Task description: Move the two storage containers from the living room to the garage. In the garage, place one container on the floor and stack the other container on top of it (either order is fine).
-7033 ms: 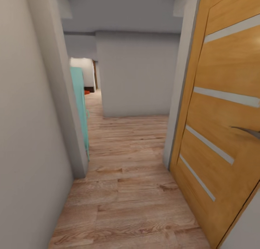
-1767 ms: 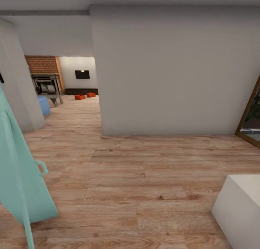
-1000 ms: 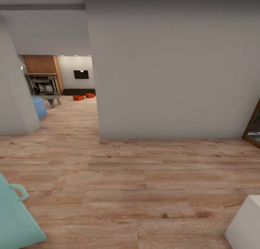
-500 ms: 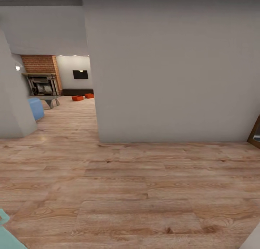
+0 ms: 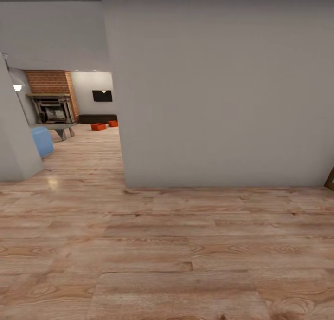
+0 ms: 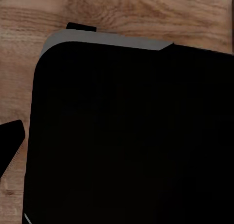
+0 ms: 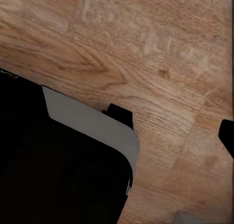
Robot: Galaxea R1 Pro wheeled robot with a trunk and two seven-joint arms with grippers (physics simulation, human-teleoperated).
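We stand on a light wood plank floor [image 5: 167, 245] that runs from directly beneath us across the whole foreground. In the left wrist view, a large black body with rounded corners and a pale grey rim [image 6: 131, 131] hangs over these planks. In the right wrist view, a similar black shape with a grey edge [image 7: 63, 170] covers one corner above the same wood grain. We cannot tell from either wrist view whether our left or right gripper fingers are spread or pressed together.

Just ahead of us, a broad pale grey wall [image 5: 222, 88] rises from the floor and blocks most of the way forward. At the far right edge, a sliver of a brown wooden frame [image 5: 330, 178] meets the floor. At the left edge, another grey wall corner [image 5: 14, 139] stands on the planks.

Between these two walls an opening leads into the living room [image 5: 74, 106]. Inside it, near the left wall corner, sits a blue cushioned seat [image 5: 41, 141]. Behind it stands a grey low table [image 5: 60, 128] before a brick fireplace [image 5: 51, 97].

Farthest away, the two storage containers [image 5: 98, 127] rest on the living room floor, small and orange-red, side by side but apart, just in front of a long dark low cabinet [image 5: 97, 118] along the back wall. A black wall TV [image 5: 102, 95] hangs above them.
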